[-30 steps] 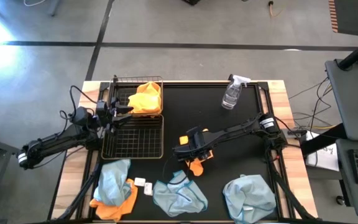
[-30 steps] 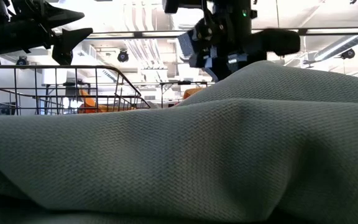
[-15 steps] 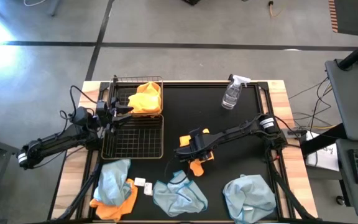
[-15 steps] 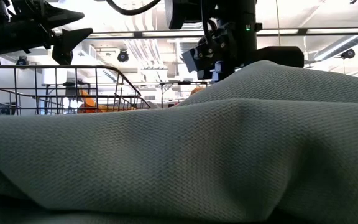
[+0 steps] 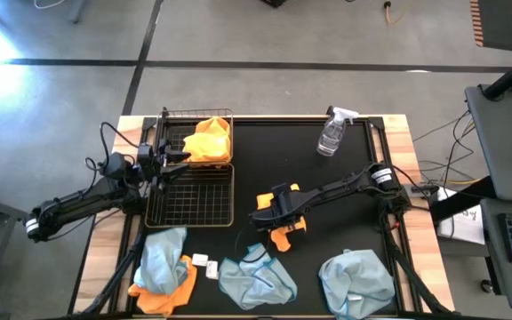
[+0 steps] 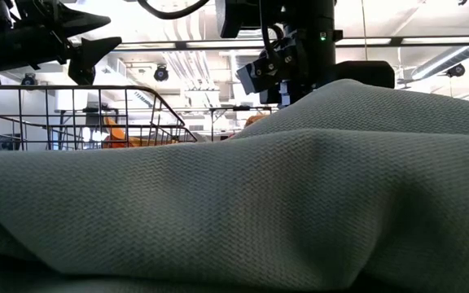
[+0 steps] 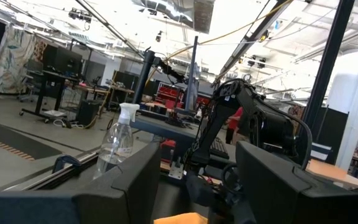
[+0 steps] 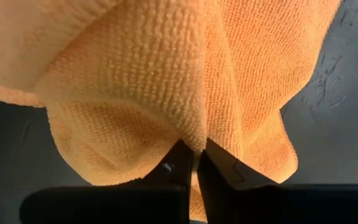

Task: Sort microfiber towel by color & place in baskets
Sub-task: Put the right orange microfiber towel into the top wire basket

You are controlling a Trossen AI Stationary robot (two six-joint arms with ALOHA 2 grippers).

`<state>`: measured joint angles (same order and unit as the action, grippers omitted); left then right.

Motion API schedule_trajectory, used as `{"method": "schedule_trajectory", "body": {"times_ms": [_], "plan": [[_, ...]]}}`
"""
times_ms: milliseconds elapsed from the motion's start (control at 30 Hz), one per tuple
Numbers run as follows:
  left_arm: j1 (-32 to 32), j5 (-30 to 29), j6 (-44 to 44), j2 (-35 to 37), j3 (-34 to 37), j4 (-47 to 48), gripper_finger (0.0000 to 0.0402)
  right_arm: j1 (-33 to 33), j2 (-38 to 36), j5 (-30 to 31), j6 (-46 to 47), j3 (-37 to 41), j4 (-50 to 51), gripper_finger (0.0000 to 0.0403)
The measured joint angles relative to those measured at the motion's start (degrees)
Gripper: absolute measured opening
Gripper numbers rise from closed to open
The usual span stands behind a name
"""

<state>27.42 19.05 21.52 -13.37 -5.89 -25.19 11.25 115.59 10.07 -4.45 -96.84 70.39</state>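
My right gripper (image 5: 272, 216) is shut on an orange-yellow towel (image 5: 280, 236) over the middle of the black table top; the towel fills the right wrist view (image 8: 166, 74). My left gripper (image 5: 181, 158) is open and empty, held above the two black wire baskets at the left. The far basket (image 5: 172, 120) holds an orange-yellow towel (image 5: 210, 140). The near basket (image 5: 189, 197) holds nothing. Three pale blue-grey towels (image 5: 163, 260) (image 5: 256, 277) (image 5: 356, 280) lie along the near edge. Another orange towel (image 5: 163, 298) lies under the left one. My right gripper pinches a raised fold of the orange-yellow towel (image 8: 194, 134) between its two fingers, which come from above. The cloth spreads out below the fingertips (image 8: 219, 165) in slack folds. Whether its lower part rests on the table I cannot tell.
A clear spray bottle (image 5: 332, 133) stands at the far right of the table. A small white piece (image 5: 204, 263) lies between the near towels. A blue-grey towel (image 6: 218, 203) right in front of the low camera hides most of the table there.
My right gripper has shifted a little over the middle of the table, still shut on the orange-yellow towel.
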Motion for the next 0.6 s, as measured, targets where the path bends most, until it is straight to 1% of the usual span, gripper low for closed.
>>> {"method": "schedule_trajectory", "body": {"times_ms": [100, 267, 500, 600], "plan": [[0.0, 0.0, 0.0, 0.0, 0.0, 0.0, 0.0194, 0.0, 0.0, 0.0, 0.2, 0.0, 0.0, 0.0010], [0.0, 0.0, 0.0, 0.0, 0.0, 0.0, 0.0194, 0.0, -0.5, 0.0, 3.3, 0.0, 0.0, 0.0009], [0.0, 0.0, 0.0, 0.0, 0.0, 0.0, 0.0194, 0.0, -4.7, 0.5, 8.1, -0.3, -0.9, 0.0009], [0.0, 0.0, 0.0, 0.0, 0.0, -0.1, 0.0194, 0.0, -7.1, 0.5, 11.0, -0.6, -3.0, 0.0009]]}}
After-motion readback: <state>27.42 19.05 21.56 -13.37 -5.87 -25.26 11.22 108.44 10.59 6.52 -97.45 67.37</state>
